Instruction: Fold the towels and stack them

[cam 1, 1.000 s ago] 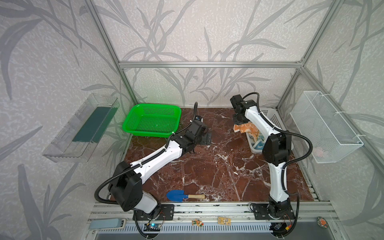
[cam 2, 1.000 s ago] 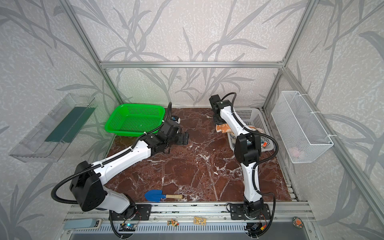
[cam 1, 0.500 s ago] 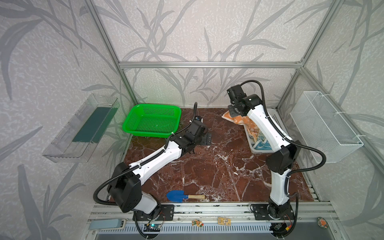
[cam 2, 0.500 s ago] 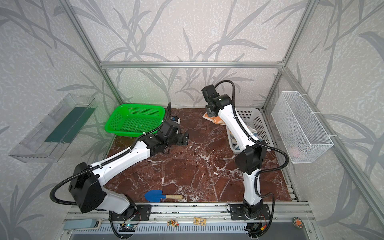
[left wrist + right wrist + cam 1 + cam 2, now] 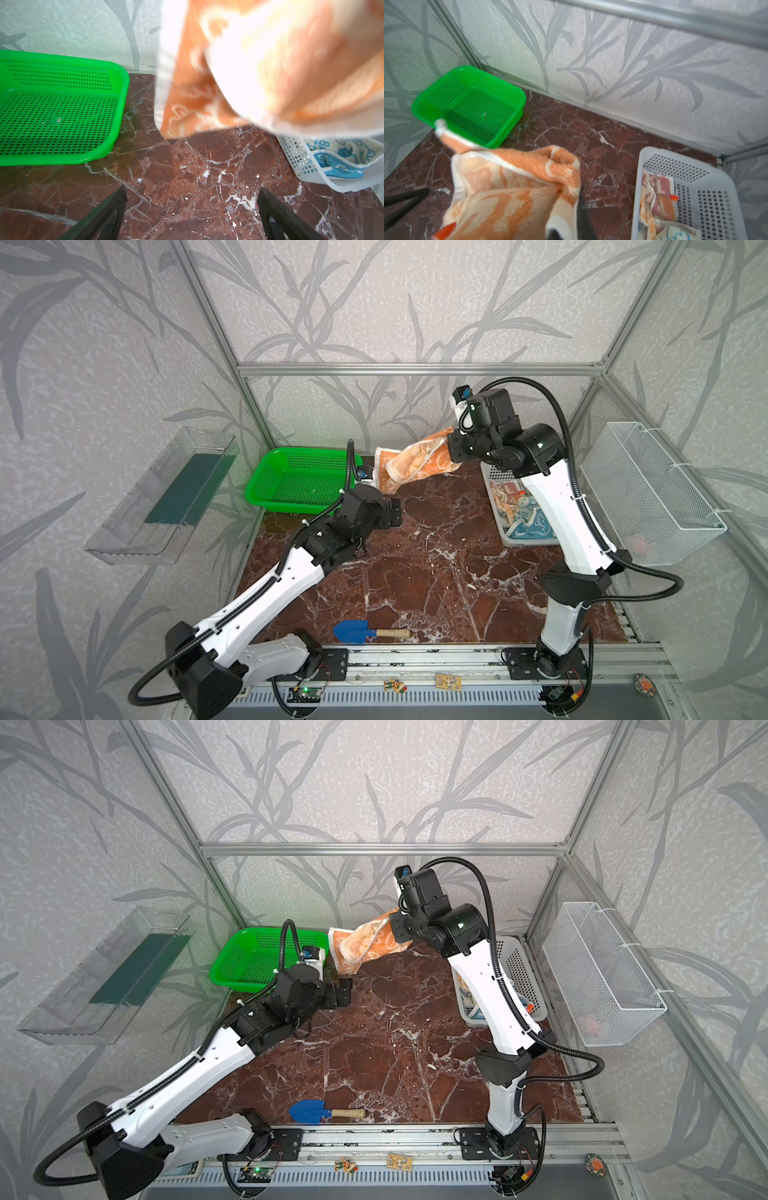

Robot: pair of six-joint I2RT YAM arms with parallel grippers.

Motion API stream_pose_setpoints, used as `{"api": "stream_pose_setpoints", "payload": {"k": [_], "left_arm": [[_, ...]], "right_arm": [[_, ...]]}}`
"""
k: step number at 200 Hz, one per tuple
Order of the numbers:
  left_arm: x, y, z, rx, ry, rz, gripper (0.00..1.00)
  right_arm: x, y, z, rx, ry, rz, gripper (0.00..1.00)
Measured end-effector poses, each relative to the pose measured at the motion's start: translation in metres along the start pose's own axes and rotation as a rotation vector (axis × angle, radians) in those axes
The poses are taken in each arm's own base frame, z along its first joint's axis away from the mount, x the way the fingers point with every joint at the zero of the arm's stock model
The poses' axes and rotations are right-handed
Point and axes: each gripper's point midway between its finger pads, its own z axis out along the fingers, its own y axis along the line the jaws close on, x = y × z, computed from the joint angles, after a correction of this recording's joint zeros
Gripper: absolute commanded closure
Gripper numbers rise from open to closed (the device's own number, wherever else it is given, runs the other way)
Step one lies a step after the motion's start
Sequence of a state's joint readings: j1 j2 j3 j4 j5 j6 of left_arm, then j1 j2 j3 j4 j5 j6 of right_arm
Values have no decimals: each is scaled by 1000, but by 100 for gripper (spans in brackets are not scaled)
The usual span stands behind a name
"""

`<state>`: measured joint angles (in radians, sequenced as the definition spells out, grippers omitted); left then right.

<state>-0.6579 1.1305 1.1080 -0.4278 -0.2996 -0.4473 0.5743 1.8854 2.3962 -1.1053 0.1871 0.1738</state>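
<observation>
In both top views the right gripper (image 5: 452, 446) pinched the orange towel (image 5: 415, 464) aloft over the far worktop (image 5: 415, 572). The left gripper (image 5: 392, 512) gaped empty nearby. Two more towels (image 5: 519, 510) lay in the white basket (image 5: 510, 542) at right, making three altogether. In the left wrist view the cloth was blurred, so lowering it gently and spreading it flat seemed wise. In the right wrist view it bunched at the grip.

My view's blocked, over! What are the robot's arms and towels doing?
Right jaws shut on orange-and-cream terry towel, held above the marble table. Left jaws open, empty. Other towels in white plastic basket. Blue toy shovel sits apart, near edge.
</observation>
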Motion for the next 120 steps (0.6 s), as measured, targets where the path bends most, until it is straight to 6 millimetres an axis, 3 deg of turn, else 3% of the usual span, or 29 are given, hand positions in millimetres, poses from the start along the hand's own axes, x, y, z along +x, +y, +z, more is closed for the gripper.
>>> {"api": "stream_pose_setpoints", "payload": {"k": [15, 32, 52, 71, 120], "left_arm": [[-3, 12, -6, -30, -17, -9, 1], [-1, 22, -7, -60, -18, -17, 1], [6, 29, -3, -82, 1, -19, 1], [17, 32, 4, -89, 35, -25, 1], [48, 31, 21, -74, 128, -44, 1]], "right_arm": [[42, -22, 49, 35, 135, 57, 51], [105, -42, 103, 63, 320, 100, 34], [165, -57, 142, 80, 490, 138, 15], [191, -57, 148, 72, 557, 149, 4], [190, -34, 126, -38, 502, 160, 3]]}}
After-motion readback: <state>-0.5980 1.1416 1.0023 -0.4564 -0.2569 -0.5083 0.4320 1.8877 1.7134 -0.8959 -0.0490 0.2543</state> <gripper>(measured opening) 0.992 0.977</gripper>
